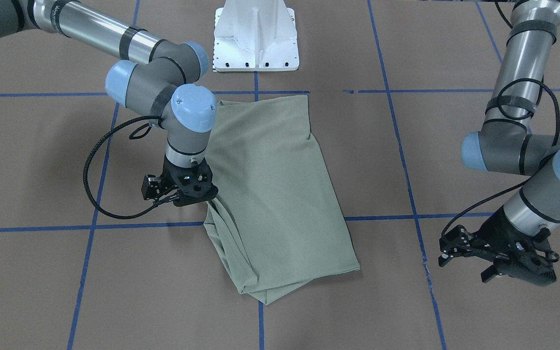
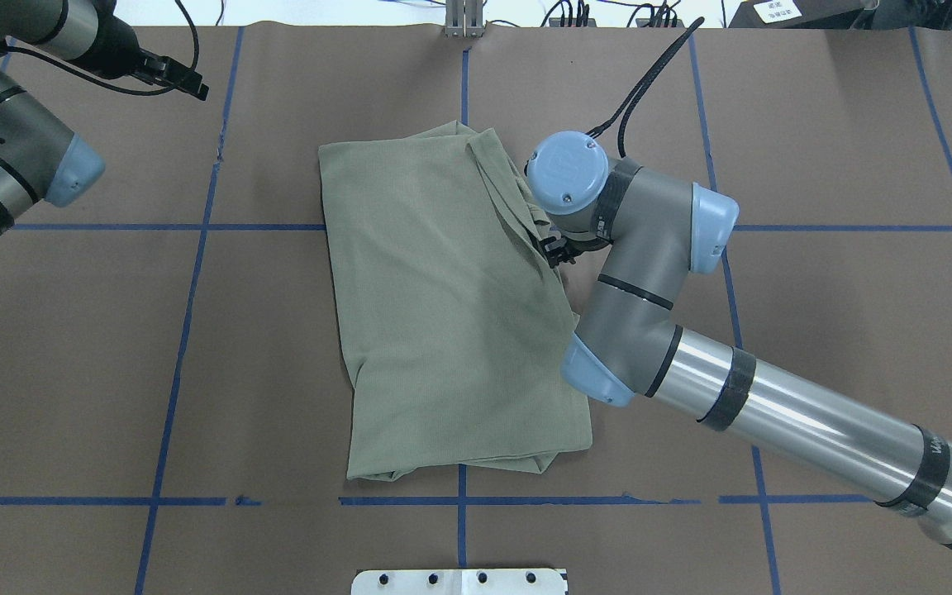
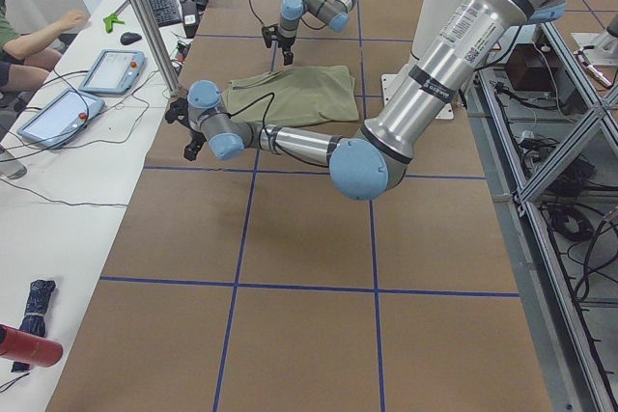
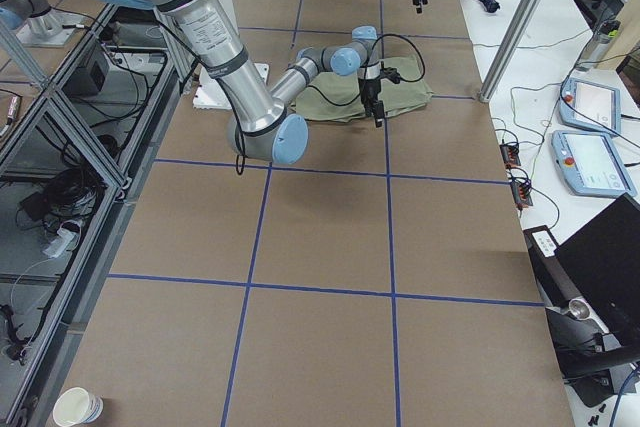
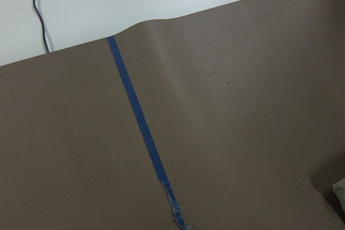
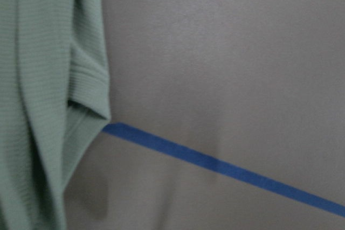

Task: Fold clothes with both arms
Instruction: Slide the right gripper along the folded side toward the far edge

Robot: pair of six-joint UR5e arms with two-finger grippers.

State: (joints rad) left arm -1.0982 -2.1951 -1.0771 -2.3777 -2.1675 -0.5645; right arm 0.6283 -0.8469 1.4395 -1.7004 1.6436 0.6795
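While right fingers (image 1: pixel 197 194) sit at the shirt (image 1: pixel 270 194) — its bunched edge (grip hidden) — left fingers (image 1: pixel 491 274) hover apart, state unclear.

Band lettering (image 1: pixel 59 8): white letters on your right arm (image 1: pixel 90 29), too small to read.
Sticker (image 3: pixel 461 19): code square on left arm (image 3: pixel 425 94), print illegible.

We take this for a robotics lab: the left arm (image 2: pixel 5 132) and right arm (image 2: pixel 798 413) reach over a table (image 2: pixel 856 330) papered brown and gridded with blue tape (image 2: pixel 112 226), with a white pedestal (image 1: pixel 255 36) at its edge. Beside it an aluminium post (image 3: pixel 145 18) stands by a white bench (image 3: pixel 58 238). On the bench we see teach pendants (image 3: pixel 114 71), a keyboard (image 3: pixel 166 5) and trailing cables (image 3: pixel 58 202), with a person (image 3: pixel 24 31) seated there.
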